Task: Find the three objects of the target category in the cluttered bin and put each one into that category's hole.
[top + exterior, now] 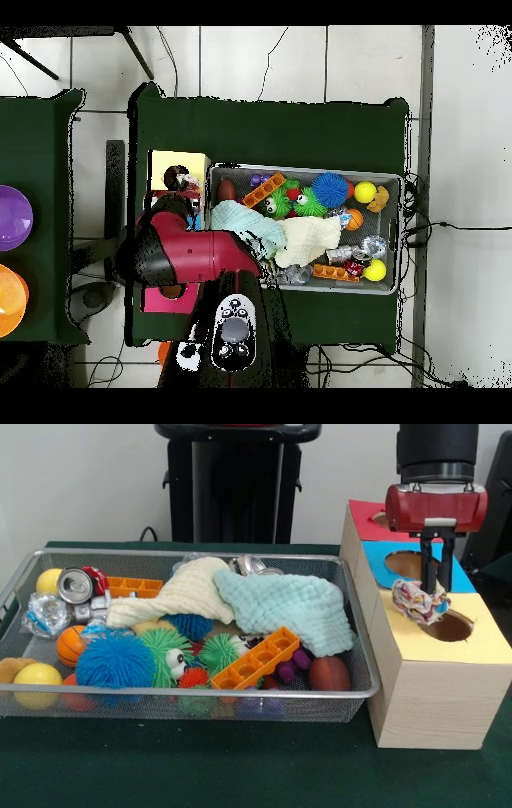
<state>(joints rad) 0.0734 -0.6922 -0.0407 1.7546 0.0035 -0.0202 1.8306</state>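
While your gripper [434, 588] hangs over the yellow-topped box [438, 680], its dark fingers are closed onto a knotted cloth toy [418, 602], which hangs near the left rim of that box's round hole [450, 627]. You can see the toy is a crumpled bundle of white fabric with red, blue and yellow flecks, bunched just under the fingertips and held just above the yellow surface. From overhead, the red arm [195, 255] covers most of the boxes, and the yellow and red tops show on either side of it.

Behind the yellow box stands a blue-topped box [408, 565] with its own hole, then a red-topped one [366, 522]; all three line up close against the right end of the bin [356, 634]. You have open air above the hole, with the bin's rim near on the left.

Inside the bin lie a cream cloth [180, 598] and a mint cloth [292, 608] draped across the middle, an orange block tray [258, 658], a blue spiky ball [114, 661], green spiky balls [160, 648], a drinks can [75, 585], yellow balls [35, 676], a small basketball [70, 644] and a brown football [329, 674].

Everything rests on a dark green table cover [200, 764]. A pale wall stands behind, and the overhead view shows a tiled floor [300, 60] with cables.
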